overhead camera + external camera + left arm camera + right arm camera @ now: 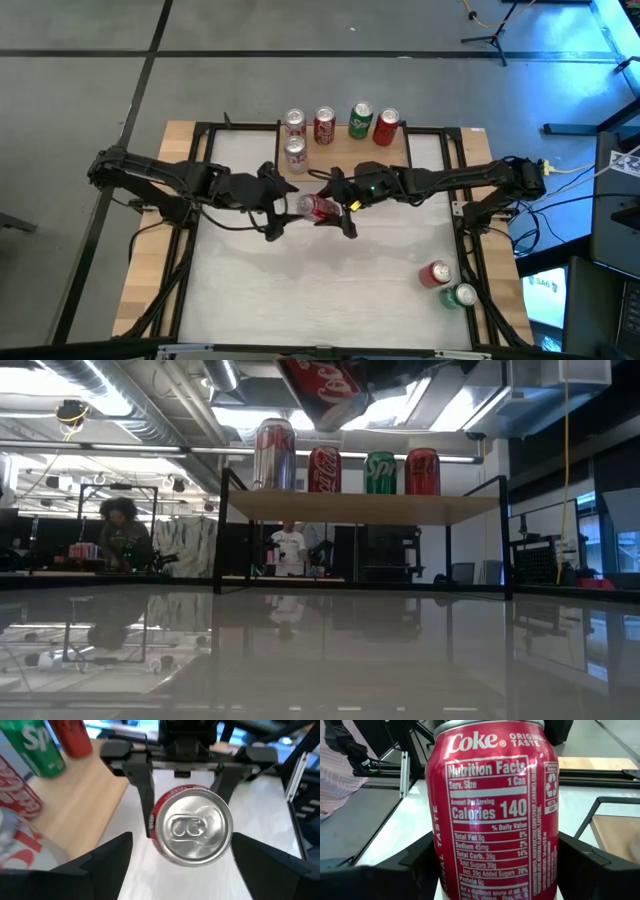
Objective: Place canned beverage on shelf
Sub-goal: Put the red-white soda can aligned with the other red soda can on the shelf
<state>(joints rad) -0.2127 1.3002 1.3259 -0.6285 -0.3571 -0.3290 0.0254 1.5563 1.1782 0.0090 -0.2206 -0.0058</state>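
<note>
The red Coke can is being held in the air above the middle of the desk, lying roughly on its side between the two arms, just on the near side of the shelf. The right tool is clamped across the can's body; the left wrist view is showing those dark fingers pressing on either side of the red wall, with the silver lid facing the left arm. The left tool is sitting at the can's lid end with its fingers spread apart, wider than the can and not touching it. This looks like a hand-over between the arms, with the right one carrying the weight.

On the shelf, four cans are standing in a row along the far edge, and a fifth silver can is standing nearer on the left end. The right part of the plank in front of the row is bare, probably the spot intended. Two more cans are waiting at the desk's near right corner.
</note>
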